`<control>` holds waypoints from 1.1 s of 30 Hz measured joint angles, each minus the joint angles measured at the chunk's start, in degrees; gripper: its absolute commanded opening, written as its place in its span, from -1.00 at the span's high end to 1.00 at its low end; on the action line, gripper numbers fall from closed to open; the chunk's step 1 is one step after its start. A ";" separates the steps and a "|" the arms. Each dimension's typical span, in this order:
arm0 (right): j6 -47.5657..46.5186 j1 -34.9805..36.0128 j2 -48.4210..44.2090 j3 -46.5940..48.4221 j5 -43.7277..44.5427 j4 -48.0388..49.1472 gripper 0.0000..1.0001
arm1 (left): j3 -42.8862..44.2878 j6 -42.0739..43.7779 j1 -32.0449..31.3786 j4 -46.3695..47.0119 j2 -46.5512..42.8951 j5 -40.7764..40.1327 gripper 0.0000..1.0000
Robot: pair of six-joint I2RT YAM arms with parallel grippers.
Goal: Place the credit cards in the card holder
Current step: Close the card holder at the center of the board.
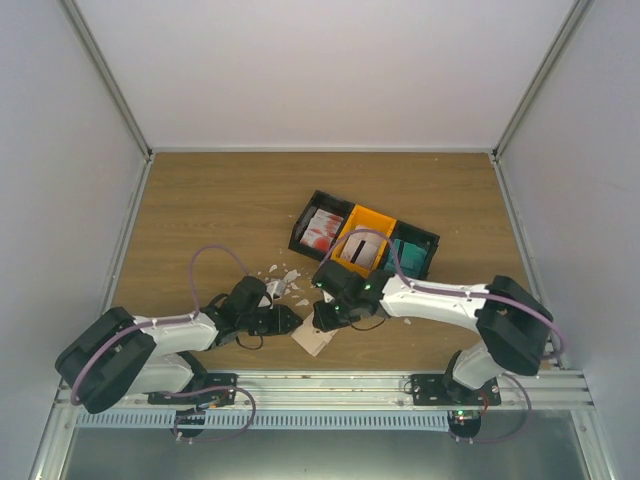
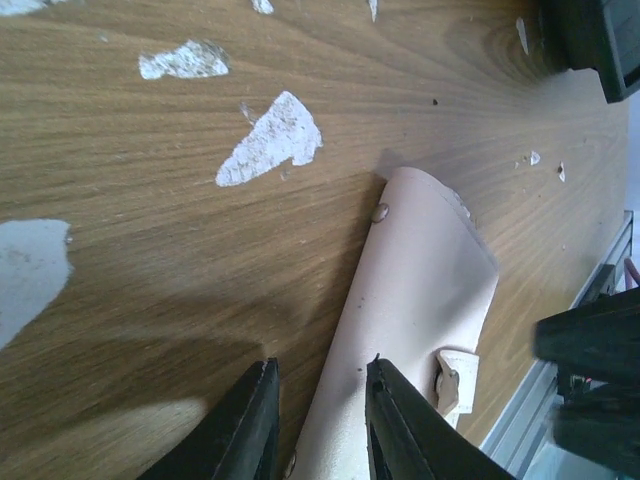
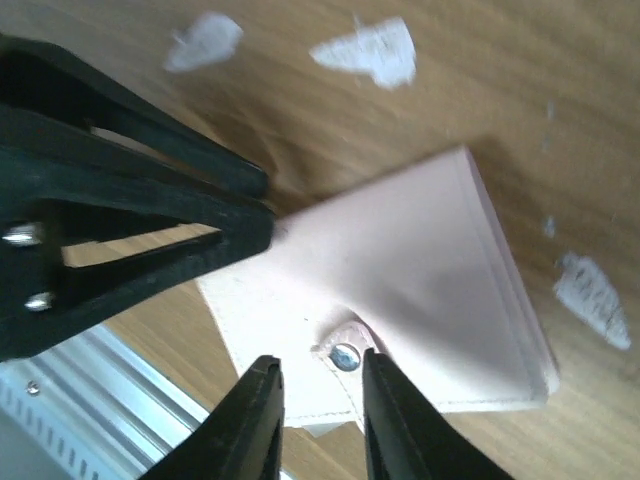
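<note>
Beige card holder (image 3: 400,270) lies flat, apparently folded shut.

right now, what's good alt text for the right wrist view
A pale beige card holder lies on a wooden table, its snap tab right at the tips of the right gripper, whose two black fingers stand slightly apart. The left gripper fills the left side, its tip at the holder's edge; white scraps dot the table.

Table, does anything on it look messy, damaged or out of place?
Yes. White scraps lie scattered over the wood of the table near the card holder, ragged like torn or flaked-off bits. The tray also sits askew to the table's edges. The card holder itself shows no damage.
</note>
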 measured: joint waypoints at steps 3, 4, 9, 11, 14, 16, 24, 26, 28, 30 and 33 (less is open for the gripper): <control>0.33 1.84 3.69 2.12 1.38 -3.76 0.69 | 0.02 0.66 0.00 0.94 0.90 1.11 0.44; 0.33 2.29 4.96 2.97 1.84 -4.94 0.69 | 0.09 0.81 0.00 1.22 1.25 1.49 0.45; 0.13 2.71 7.50 5.44 3.10 -7.23 0.69 | 0.13 1.07 -0.02 2.86 2.60 2.80 0.45; -0.04 2.73 7.56 5.81 3.39 -7.67 0.69 | 0.13 1.07 -0.11 3.23 2.86 3.02 0.45; -0.24 2.73 7.91 5.99 3.61 -8.11 0.70 | 0.13 1.07 -0.24 3.74 3.26 3.30 0.45; -0.28 2.78 8.63 6.01 3.61 -8.26 0.71 | 0.13 1.05 -0.37 3.98 3.43 3.39 0.45; -1.25 3.15 9.77 6.01 3.34 -8.31 0.80 | 0.13 1.01 -0.44 4.68 3.93 3.45 0.45; -1.33 3.21 9.88 6.01 3.34 -8.20 0.84 | 0.13 0.98 -0.46 4.96 4.11 3.45 0.46; -1.40 3.30 9.97 6.01 3.30 -8.09 0.85 | 0.13 0.96 -0.48 5.27 4.35 3.48 0.46; -1.75 3.61 10.03 6.08 3.39 -7.98 0.85 | 0.13 0.96 -0.48 5.46 4.48 3.48 0.46; -2.60 4.61 10.19 6.19 3.89 -8.09 0.88 | 0.13 0.83 -0.48 5.70 4.63 3.52 0.46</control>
